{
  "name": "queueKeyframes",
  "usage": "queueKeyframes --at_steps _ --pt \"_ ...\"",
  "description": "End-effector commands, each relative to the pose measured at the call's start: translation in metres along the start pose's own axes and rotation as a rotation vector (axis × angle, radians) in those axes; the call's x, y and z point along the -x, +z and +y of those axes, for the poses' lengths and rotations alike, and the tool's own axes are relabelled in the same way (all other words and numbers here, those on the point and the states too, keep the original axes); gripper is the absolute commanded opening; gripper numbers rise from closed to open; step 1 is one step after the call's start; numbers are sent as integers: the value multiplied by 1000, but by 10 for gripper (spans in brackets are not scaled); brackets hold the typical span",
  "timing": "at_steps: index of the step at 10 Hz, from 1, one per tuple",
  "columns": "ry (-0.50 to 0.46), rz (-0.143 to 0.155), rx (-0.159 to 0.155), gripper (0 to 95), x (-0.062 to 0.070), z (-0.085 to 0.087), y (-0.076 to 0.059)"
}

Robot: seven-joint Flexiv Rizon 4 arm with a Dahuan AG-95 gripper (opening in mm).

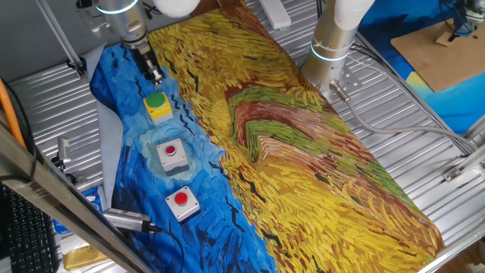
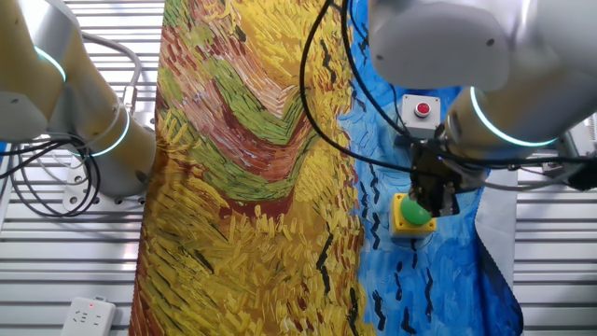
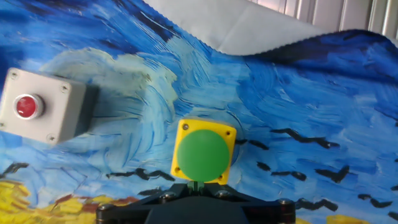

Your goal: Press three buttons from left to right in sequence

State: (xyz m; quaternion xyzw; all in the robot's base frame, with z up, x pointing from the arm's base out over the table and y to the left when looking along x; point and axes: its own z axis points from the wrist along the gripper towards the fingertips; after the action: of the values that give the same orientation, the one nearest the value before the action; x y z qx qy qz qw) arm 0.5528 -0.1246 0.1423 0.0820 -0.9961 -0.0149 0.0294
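Three button boxes stand in a row on the blue part of the cloth. The yellow box with the green cap (image 1: 158,105) is the farthest, then a grey box with a red cap (image 1: 172,155), then a second grey box with a red cap (image 1: 182,202). My gripper (image 1: 154,74) hangs just above and behind the yellow box without touching it. In the other fixed view my gripper (image 2: 435,201) hovers over the green cap (image 2: 411,215), with one grey box (image 2: 423,109) beyond. The hand view shows the green cap (image 3: 202,154), a grey box (image 3: 40,106), and my shut gripper (image 3: 197,185).
A painted cloth (image 1: 303,152) covers the table, with a painted green and brown band in the middle. The arm's base (image 1: 333,45) stands at the back. A metal cylinder with a cable (image 1: 125,220) lies near the closest grey box. A power strip (image 2: 89,315) lies off the cloth.
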Motion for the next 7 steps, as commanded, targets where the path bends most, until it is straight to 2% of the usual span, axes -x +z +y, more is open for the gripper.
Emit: queueKeyframes --at_steps 1,3,7 --pt "-1 1 4 0 2 -1 2" --pt "-2 2 2 0 5 -3 6" --pt "-22 1 3 0 18 -9 24"
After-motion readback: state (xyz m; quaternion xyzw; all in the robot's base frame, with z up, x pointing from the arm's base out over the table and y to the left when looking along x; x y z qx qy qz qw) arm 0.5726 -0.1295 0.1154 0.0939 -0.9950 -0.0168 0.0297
